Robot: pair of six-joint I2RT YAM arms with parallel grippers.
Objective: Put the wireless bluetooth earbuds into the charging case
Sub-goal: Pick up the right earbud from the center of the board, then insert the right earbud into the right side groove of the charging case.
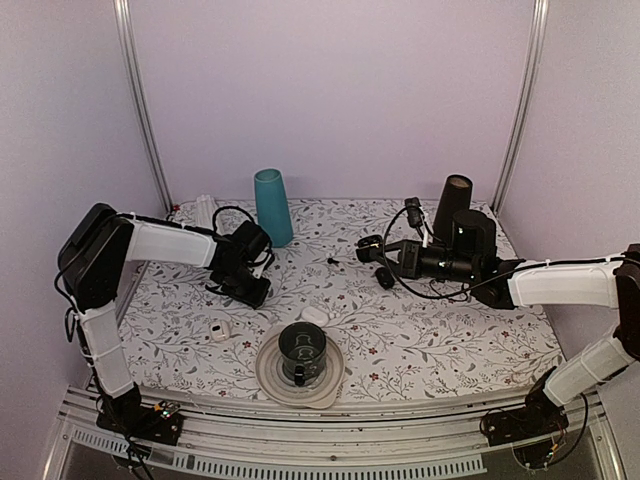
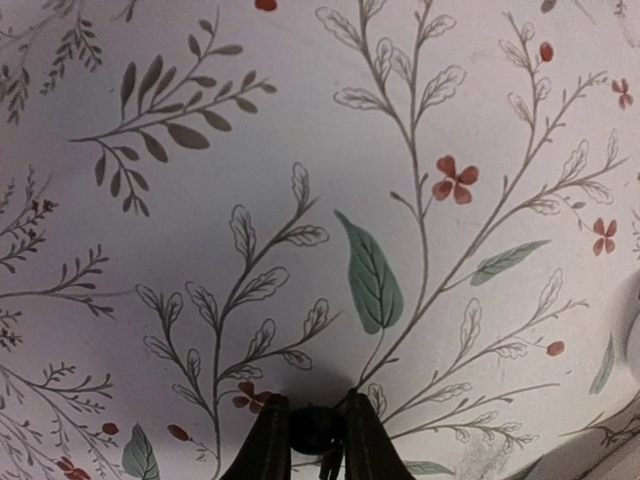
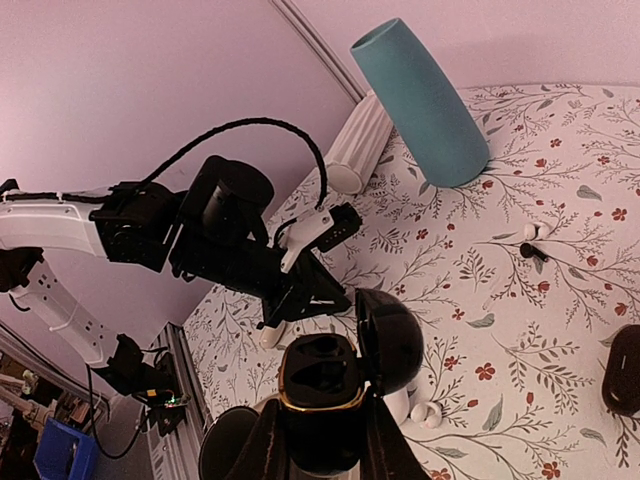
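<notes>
Nearest stands a cup (image 1: 301, 350) on a plate (image 1: 270, 382), a white piece (image 1: 314, 315) just behind. My left gripper (image 2: 314, 412) points down at the cloth (image 2: 300, 200), pinching one earbud (image 2: 318, 432). My right gripper (image 3: 320, 430) reaches sideways, level, clamped on the open case (image 3: 322, 372). Another earbud (image 3: 533, 250) lies on the cloth between my grippers. Farthest stands the teal vase (image 1: 273, 207).

We could read no text, label, brand, number or sign in any of the three views. The cloth on the tabletop (image 1: 450, 330) bore only a printed pattern of leaves, twigs and small red flowers. The glossy black charging case (image 3: 320, 400) showed a gold rim, but no lettering or logo that we could make out.
</notes>
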